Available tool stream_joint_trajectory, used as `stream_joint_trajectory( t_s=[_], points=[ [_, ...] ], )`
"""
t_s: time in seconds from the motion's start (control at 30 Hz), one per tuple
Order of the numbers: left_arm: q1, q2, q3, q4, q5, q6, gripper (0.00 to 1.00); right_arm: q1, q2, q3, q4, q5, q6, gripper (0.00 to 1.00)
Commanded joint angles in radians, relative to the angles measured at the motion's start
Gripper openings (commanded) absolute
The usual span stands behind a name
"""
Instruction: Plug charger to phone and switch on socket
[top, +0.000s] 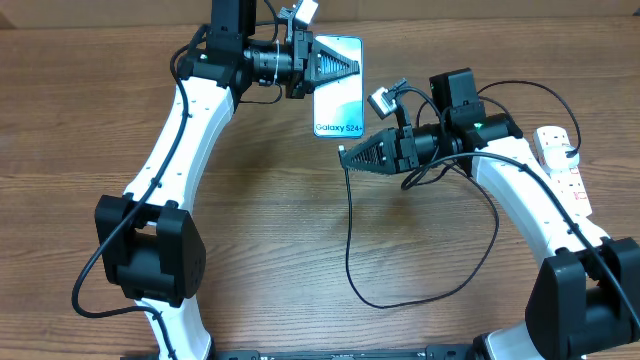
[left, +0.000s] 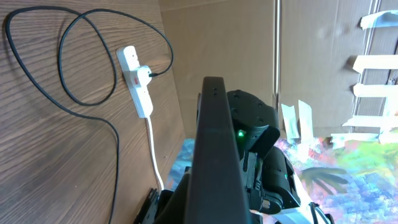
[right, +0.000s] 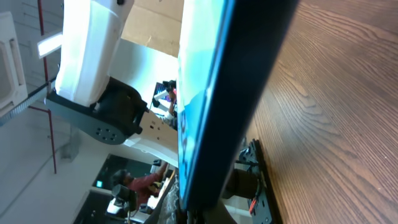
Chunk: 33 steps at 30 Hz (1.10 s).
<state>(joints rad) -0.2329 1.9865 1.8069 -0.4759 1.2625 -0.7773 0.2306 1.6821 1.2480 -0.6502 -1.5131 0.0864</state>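
Overhead, the left gripper (top: 352, 66) is clamped shut across the upper part of the one phone (top: 338, 105). The phone is a slim, glossy rectangle with dark edges, and its pale blue screen faces up and reads "Galaxy S24+" near the lower end. Just below that end, the right gripper (top: 344, 154) is pinched shut on the end of the charger (top: 350, 230). The connector tip sits near the phone's bottom edge, but whether the two touch cannot be told.

The single thin black cable drops from those fingertips and loops wide over the wood-grain table (top: 280, 230) towards the right arm. The left wrist view shows the phone edge-on as a dark bar. Beyond it lies the one socket (left: 138, 81), a white plastic strip with a red switch (left: 132, 79), a plug (left: 145, 76) seated in it and a thicker white cord (left: 154, 149) trailing off. It lies well apart from both grippers.
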Motion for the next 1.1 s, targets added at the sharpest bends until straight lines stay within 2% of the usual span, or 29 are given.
stream_joint_trajectory(
  t_s=[0.0, 1.07],
  points=[
    [-0.012, -0.011, 0.003, 0.013, 0.013, -0.009, 0.04, -0.002, -0.008, 0.010, 0.013, -0.007, 0.048, 0.04],
    [-0.013, -0.011, 0.003, 0.017, -0.016, -0.010, 0.04, -0.003, -0.008, 0.010, 0.018, -0.007, 0.048, 0.04]
  ],
)
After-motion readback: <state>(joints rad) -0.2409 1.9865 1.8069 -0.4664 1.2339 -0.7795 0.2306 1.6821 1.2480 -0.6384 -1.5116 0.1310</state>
